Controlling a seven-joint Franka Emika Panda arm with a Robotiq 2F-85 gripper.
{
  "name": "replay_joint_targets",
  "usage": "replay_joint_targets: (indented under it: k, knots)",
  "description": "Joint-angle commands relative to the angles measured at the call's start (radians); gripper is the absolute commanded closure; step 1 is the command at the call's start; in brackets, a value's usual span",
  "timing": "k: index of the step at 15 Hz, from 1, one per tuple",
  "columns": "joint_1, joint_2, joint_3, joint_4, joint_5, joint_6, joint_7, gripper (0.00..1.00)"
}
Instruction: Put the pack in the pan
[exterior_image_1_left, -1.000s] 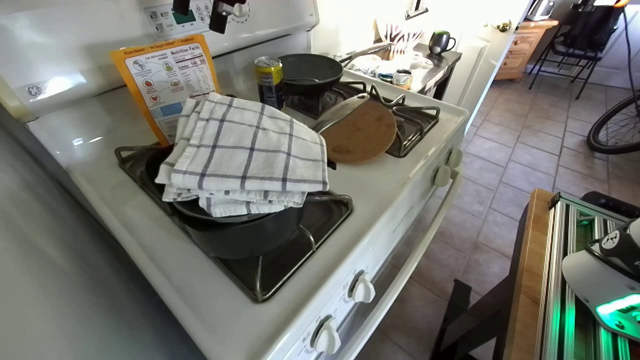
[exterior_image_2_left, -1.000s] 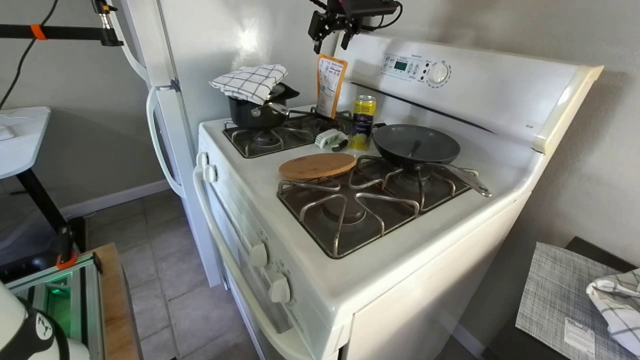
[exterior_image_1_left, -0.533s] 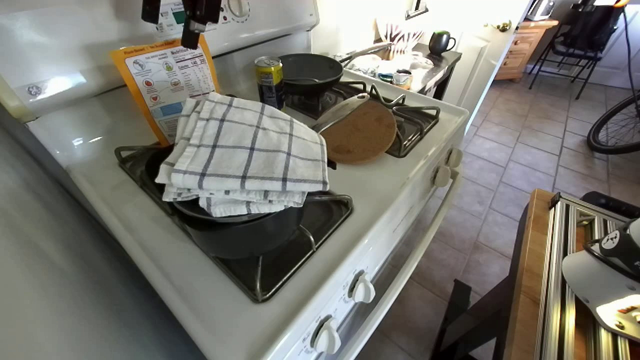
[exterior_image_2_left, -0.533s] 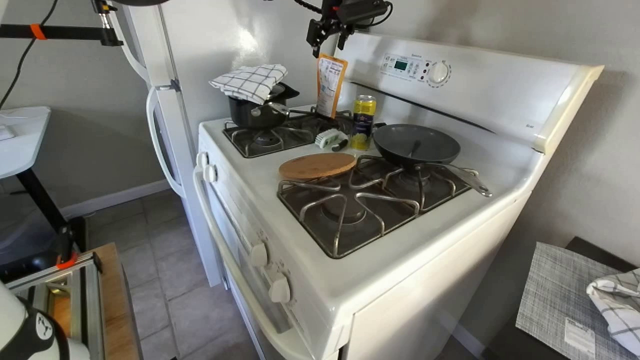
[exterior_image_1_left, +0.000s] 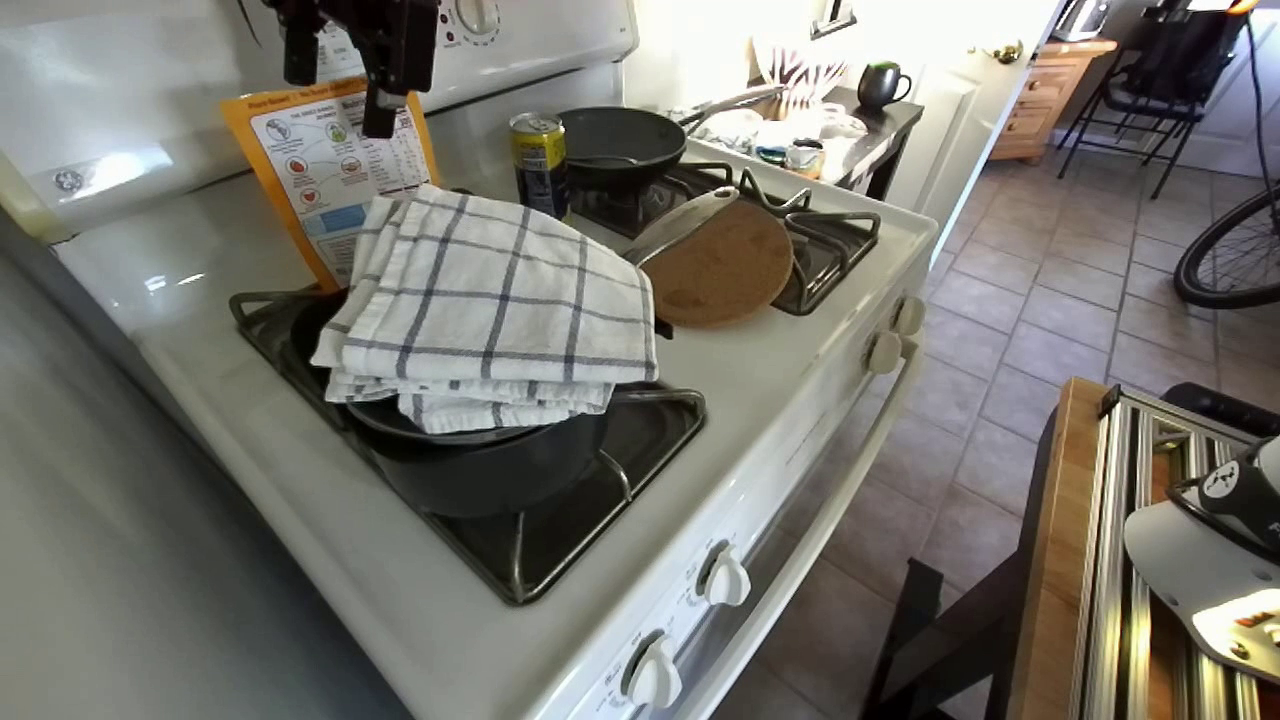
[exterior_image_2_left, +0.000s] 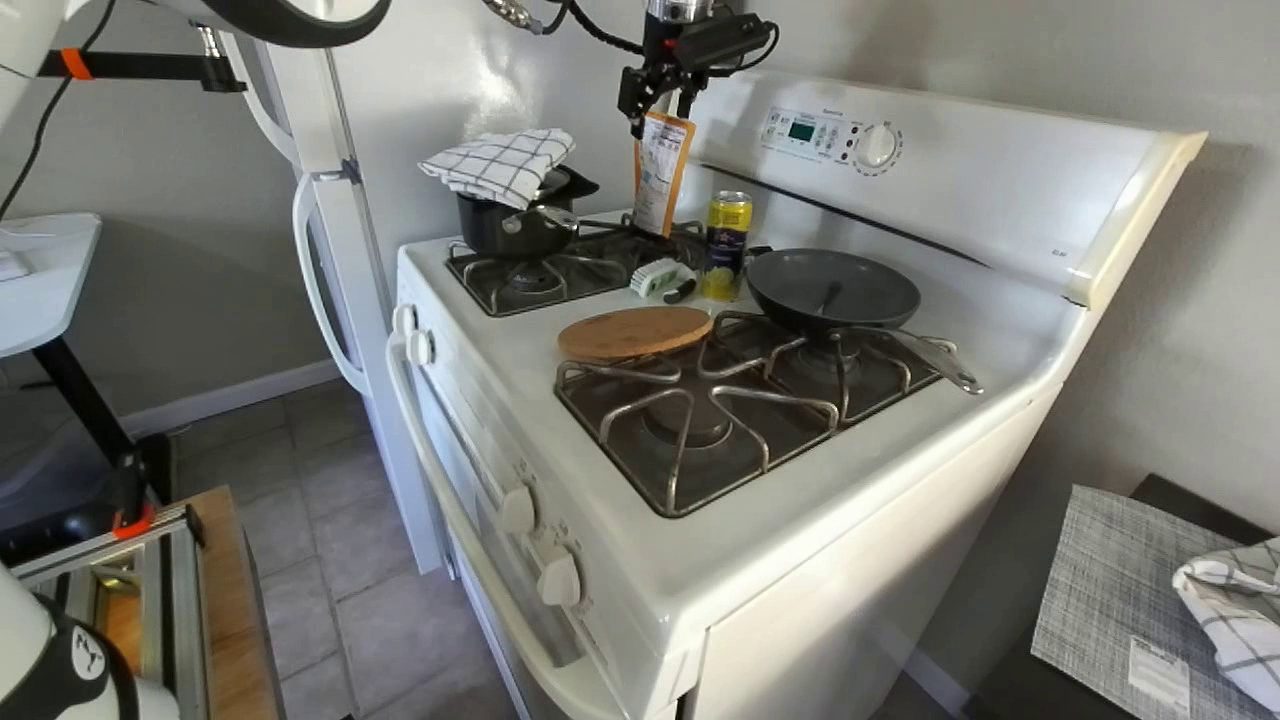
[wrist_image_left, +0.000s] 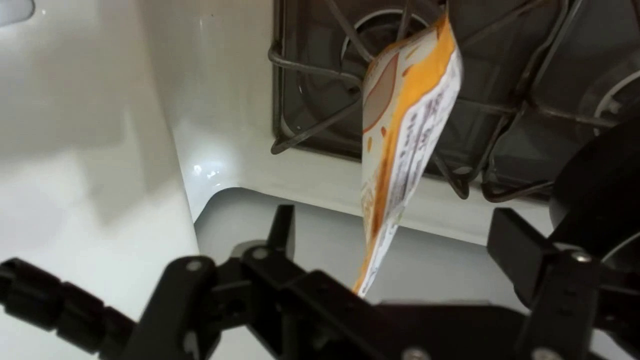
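Note:
The pack (exterior_image_1_left: 335, 195) is an orange packet with a white printed panel. It stands upright on the rear burner near the fridge; it also shows in an exterior view (exterior_image_2_left: 660, 180) and in the wrist view (wrist_image_left: 400, 130). The cloth hides its lower part in an exterior view. My gripper (exterior_image_1_left: 342, 92) is open at the pack's top edge, with its fingers apart on either side, also seen in an exterior view (exterior_image_2_left: 661, 118) and the wrist view (wrist_image_left: 395, 235). The round black pan (exterior_image_2_left: 833, 285) sits on the other rear burner, also visible in an exterior view (exterior_image_1_left: 620, 140).
A black pot (exterior_image_2_left: 510, 225) with a checkered cloth (exterior_image_1_left: 500, 290) on top stands on the front burner beside the pack. A yellow can (exterior_image_2_left: 725, 245) and a brush (exterior_image_2_left: 662, 278) stand between pack and pan. A brown board (exterior_image_2_left: 635, 332) lies in front.
My gripper has moved toward the fridge side and then down, so its fingers now reach the pack's top edge. The pack and the pan have not moved.

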Motion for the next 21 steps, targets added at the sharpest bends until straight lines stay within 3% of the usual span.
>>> replay_joint_targets:
  k: [1,10,14,17,21]
  knots:
    - [0.015,0.039,-0.012,0.046,-0.035,-0.028,-0.004,0.3]
    - [0.021,0.047,-0.018,0.061,-0.082,-0.116,0.003,0.99]
    - [0.009,0.028,-0.018,0.074,-0.062,-0.192,0.015,1.0]
    - [-0.051,-0.046,0.002,0.109,0.001,-0.259,-0.003,1.0]
    - [-0.124,-0.143,-0.047,0.127,0.021,-0.199,0.088,1.0]
